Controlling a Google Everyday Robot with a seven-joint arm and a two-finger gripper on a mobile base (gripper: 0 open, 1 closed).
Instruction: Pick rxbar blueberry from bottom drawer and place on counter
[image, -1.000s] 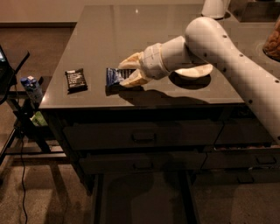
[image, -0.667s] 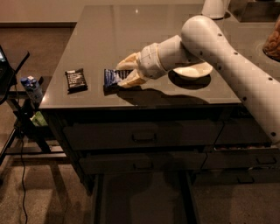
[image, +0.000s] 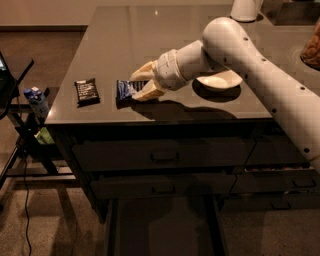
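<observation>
The bar (image: 125, 90) lies flat on the counter (image: 125, 35) near its front edge: light, thin, with a slippery, crinkly wrapper, best pinched across its width. The gripper (image: 134, 88) has its jaws opening at the bar's right end. A dark bar (image: 86, 91) lies near on the left and a bowl (image: 220, 80) to the right; neither is in the way.

Kitchenette-type room, maybe an office or test kitchen: a glossy grey desk (image: 150, 30) sits over dark cabinets with handled drawers (image: 165, 156), and the bottom drawer (image: 160, 230) is pulled out below the jaws, which are low over the desk's front part. A white bowl (image: 220, 80) is just right of the jaws, the rxbar blueberry (image: 125, 89) is at them and a black bar (image: 87, 91) is further left. Speckled floor (image: 50, 225), with a small bottle (image: 37, 100) on a black stand far left.
</observation>
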